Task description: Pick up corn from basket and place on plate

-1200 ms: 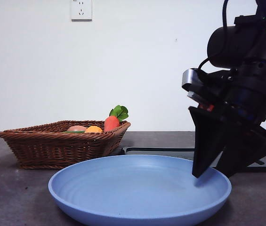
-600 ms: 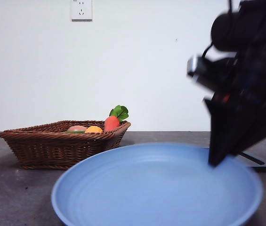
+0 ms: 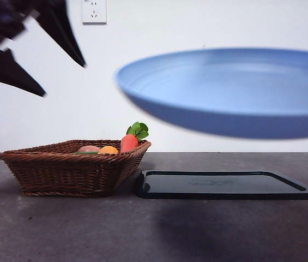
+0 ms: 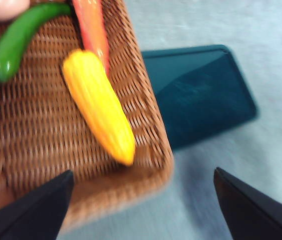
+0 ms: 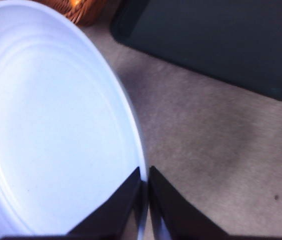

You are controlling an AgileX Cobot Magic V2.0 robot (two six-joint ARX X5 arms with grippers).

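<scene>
The corn (image 4: 98, 107) lies in the brown wicker basket (image 4: 31, 125), beside a carrot; in the front view the corn (image 3: 108, 149) only peeks over the rim of the basket (image 3: 72, 166). My left gripper (image 4: 141, 172) hangs open above the basket's near corner, nothing between its jaws, and shows as the left gripper (image 3: 39, 54) high on the left of the front view. The light-blue plate (image 3: 224, 93) hangs tilted in the air above the table. My right gripper (image 5: 144, 172) is shut on the rim of the plate (image 5: 56, 125).
A flat black tray (image 3: 224, 184) lies on the table right of the basket, under the lifted plate. In the basket are also a carrot with green leaves (image 3: 129, 143), a green pepper (image 4: 16, 42) and a pinkish piece (image 4: 1, 7).
The right gripper has lifted the plate off the table, high and to the right, uncovering the black tray. The left gripper has come into view above the basket.
</scene>
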